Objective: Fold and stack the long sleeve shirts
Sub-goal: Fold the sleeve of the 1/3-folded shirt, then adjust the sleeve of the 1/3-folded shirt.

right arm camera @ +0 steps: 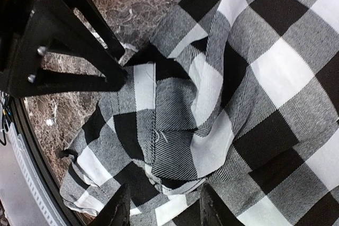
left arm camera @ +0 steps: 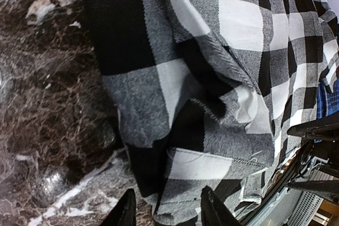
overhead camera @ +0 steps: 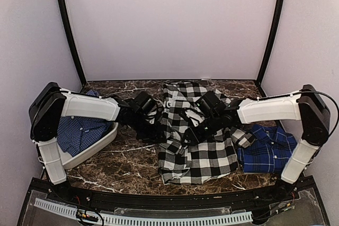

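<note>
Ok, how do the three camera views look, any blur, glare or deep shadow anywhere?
Top external: even, soft light, no harsh shadows, checked shirt sharp. Left wrist: weave crisp, folds deeply shadowed, small glints on the marble table. Right wrist: equally sharp, no glare.

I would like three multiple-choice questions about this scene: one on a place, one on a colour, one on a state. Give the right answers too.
1. Where does the blue plaid shirt on the table lie from the checked shirt?
A. on its left
B. on its right
C. under it
2. The bin beside the left arm is:
A. white
B. red
C. green
3. The left claw and the right claw are:
A. both shut
B. only one open
C. both open
Answers: 1 B, it lies by the right arm; 2 A, its rim is white; 3 C, each wrist view shows jaws apart over checked cloth.
</note>
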You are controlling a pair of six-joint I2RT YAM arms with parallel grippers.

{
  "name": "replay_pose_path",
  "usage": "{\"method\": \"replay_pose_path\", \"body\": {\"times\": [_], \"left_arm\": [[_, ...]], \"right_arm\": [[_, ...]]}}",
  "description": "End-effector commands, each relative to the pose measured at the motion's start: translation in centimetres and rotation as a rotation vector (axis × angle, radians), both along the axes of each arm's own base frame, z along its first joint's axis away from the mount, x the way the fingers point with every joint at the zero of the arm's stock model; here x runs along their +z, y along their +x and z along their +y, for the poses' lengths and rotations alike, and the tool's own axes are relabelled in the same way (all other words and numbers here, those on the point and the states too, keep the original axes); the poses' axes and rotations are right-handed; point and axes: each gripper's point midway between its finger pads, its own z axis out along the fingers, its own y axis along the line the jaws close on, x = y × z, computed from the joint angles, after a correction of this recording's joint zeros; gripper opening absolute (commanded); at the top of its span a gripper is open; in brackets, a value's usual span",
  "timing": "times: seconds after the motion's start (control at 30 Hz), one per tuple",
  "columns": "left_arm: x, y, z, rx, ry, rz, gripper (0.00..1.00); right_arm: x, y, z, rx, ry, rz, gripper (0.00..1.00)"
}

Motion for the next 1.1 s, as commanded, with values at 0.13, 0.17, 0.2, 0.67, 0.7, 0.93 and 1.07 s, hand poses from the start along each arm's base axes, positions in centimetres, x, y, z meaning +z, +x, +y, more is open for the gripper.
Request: {"method": "replay_pose_path", "body": {"times": [0.13,0.17,0.2,0.67,0.7,0.93,1.07], "left_arm": [[1.4,-1.2,0.8,-0.004,-0.003,-0.009,0.37],[1.4,-1.3,0.6,-0.004,-0.01,-0.008,0.37],[1.4,-1.4,0.4,-0.009,-0.018,-0.004,0.36],[1.8,-2.2,-1.1,-0.044,-0.039,0.009,0.06],[1.9,-2.2,-1.2,-0.049,-0.042,0.009,0.04],[2.4,-3.4,-1.5,-0.071,-0.048,0.029,0.0],[2.5,-4.4,-1.7,-0.089,-0.045,0.047,0.0]], "right_arm": [[0.4,-0.3,0.4,-0.053,0.043,-0.005,0.43],[0.4,-0.2,0.3,-0.065,0.043,-0.005,0.44],[0.3,-0.2,0.2,-0.075,0.045,0.001,0.46],[-1.0,-2.6,-0.1,-0.136,0.146,0.141,0.51],[-1.0,-2.7,0.0,-0.14,0.154,0.149,0.51],[-1.7,-2.7,0.1,-0.193,0.179,0.198,0.5],[-1.8,-2.1,-0.1,-0.238,0.165,0.192,0.48]]}}
